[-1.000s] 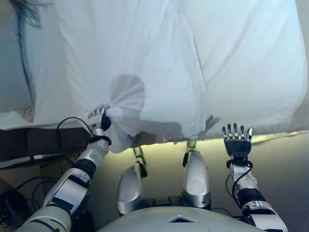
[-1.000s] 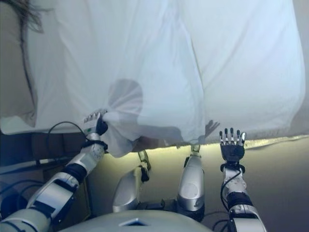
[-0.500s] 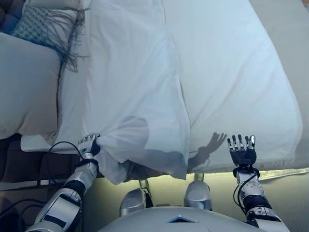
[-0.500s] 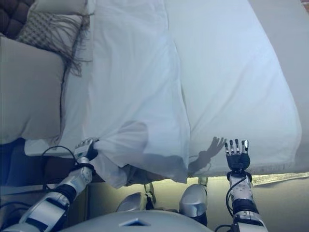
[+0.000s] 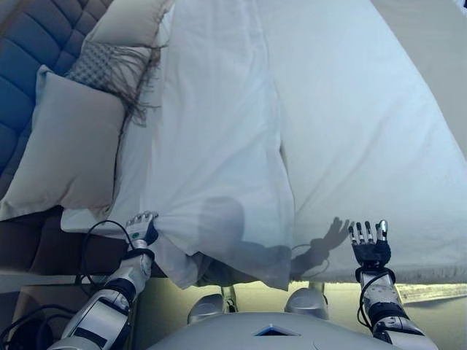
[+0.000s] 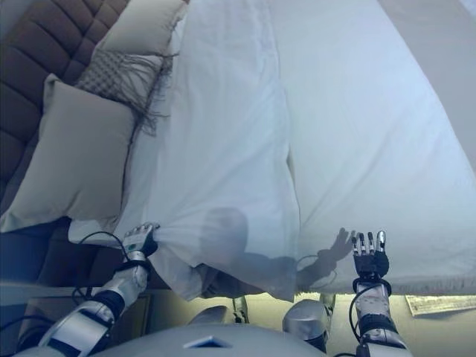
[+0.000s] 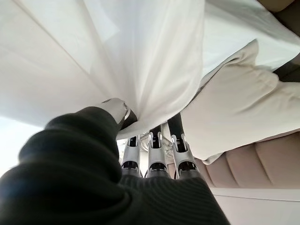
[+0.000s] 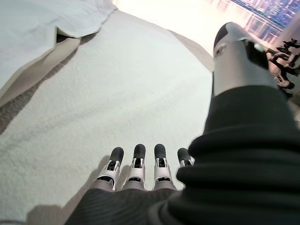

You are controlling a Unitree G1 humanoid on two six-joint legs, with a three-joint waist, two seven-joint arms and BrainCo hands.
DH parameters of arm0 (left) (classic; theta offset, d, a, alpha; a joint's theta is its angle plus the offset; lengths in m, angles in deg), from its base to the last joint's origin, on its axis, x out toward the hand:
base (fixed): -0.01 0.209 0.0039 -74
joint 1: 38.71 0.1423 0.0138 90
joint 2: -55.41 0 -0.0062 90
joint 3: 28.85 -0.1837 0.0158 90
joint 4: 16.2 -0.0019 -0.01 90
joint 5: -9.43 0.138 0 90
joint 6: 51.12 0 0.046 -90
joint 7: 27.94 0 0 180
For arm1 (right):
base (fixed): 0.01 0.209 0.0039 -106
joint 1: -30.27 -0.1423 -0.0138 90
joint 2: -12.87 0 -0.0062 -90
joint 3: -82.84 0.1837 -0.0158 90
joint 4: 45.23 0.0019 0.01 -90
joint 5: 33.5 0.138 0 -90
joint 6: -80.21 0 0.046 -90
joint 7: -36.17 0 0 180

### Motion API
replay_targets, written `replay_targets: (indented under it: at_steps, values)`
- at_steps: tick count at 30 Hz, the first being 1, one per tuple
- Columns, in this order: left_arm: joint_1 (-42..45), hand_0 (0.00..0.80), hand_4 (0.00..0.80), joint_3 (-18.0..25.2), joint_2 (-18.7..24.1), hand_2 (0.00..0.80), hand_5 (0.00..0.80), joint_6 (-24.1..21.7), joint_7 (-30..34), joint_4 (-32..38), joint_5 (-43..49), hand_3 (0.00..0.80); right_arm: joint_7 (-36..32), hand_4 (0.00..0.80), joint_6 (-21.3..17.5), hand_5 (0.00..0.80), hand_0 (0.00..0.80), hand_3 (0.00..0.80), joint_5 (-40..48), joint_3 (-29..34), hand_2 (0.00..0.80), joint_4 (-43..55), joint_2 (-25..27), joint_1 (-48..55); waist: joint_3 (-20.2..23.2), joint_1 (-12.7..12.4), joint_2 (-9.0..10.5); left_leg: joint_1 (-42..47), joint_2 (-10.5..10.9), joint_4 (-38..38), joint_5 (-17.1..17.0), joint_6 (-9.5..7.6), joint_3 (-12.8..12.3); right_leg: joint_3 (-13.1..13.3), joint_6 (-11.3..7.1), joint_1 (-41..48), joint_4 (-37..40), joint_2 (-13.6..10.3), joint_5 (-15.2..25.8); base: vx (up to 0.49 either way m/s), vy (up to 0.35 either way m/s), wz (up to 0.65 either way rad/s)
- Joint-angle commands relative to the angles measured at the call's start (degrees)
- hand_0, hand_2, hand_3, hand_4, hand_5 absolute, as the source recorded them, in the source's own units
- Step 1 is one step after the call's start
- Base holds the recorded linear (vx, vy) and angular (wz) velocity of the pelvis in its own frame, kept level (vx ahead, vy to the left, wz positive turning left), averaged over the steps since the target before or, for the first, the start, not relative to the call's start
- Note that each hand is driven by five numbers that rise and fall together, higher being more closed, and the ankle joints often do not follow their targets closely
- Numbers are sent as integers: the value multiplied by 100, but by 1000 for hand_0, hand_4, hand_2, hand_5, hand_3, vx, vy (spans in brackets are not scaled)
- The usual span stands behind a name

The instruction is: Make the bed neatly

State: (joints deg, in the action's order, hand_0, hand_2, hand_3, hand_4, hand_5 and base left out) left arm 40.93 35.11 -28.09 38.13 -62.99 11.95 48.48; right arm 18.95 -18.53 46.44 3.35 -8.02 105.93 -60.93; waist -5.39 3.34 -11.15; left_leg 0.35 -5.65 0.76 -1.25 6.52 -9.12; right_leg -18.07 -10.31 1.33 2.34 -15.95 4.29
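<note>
Bed (image 5: 408, 182) part-made: left hand (image 5: 141, 228) clenches white duvet (image 5: 219, 160) corner, right hand (image 5: 370, 243) splayed empty; one-sided pull risks skewing it.

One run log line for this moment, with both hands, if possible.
left hand: shut on sheet at near bed edge | right hand: open, holds nothing | pillow: at headboard

A white duvet (image 6: 223, 149) lies folded along a white bed (image 6: 372, 134). At seven o'clock, the left hand (image 6: 139, 239) pinches the duvet's near corner. At five o'clock, the right hand (image 6: 370, 260) hovers with straight fingers. Pillows (image 6: 74, 156) sit at ten o'clock.
</note>
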Motion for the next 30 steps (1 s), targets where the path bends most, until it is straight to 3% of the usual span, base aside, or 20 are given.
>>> replay_targets:
  at_steps: [1, 4, 5, 6, 22, 30]
  values:
    - [216, 800, 800, 277, 651, 800, 800, 286, -106, -710, 17, 800, -100, 0, -384, 0, 0, 0, -99, 184, 0, -126, -149, -203, 23, -364, 355, -505, -350, -413, -284, 123, 139, 25, -284, -160, -748, -668, -204, 24, 19, 4]
    - [202, 800, 800, 235, 576, 800, 800, 205, -145, -643, -4, 800, -55, 0, -471, 0, 0, 0, -89, 155, 0, -124, -173, -208, 29, -387, 346, -497, -344, -403, -294, 124, 160, 14, -287, -141, -746, -677, -201, 10, 12, 3]
    - [187, 731, 731, 219, 567, 731, 731, 174, -141, -629, -26, 731, -47, 0, -491, 0, 0, 0, -74, 142, 0, -125, -173, -213, 30, -391, 341, -500, -339, -399, -299, 125, 165, 14, -290, -141, -741, -679, -197, 0, 0, 0]
    - [187, 0, 0, 202, 547, 0, 0, 159, -182, -595, -79, 0, -47, 0, -508, 0, 0, 0, -53, 128, 0, -113, -173, -211, 26, -398, 337, -509, -332, -394, -305, 125, 176, 20, -296, -148, -731, -679, -184, 0, 0, 0]
    - [440, 0, 0, 295, 198, 0, 0, -510, 59, -529, -1072, 0, 115, 0, -624, 0, 0, 0, 232, 22, 0, 160, -446, -200, -1, -550, 501, -549, -374, -430, -287, 106, 248, 19, -284, -102, -684, -612, -175, -12, -47, 3]
    - [696, 0, 0, 415, 175, 0, 0, -542, -39, -576, -1223, 0, 250, 0, -721, 0, 0, 0, 449, -78, 0, 380, -603, -175, -16, -670, 685, -569, -442, -442, -300, 125, 343, -3, -274, -37, -633, -516, -171, -12, -88, 3]
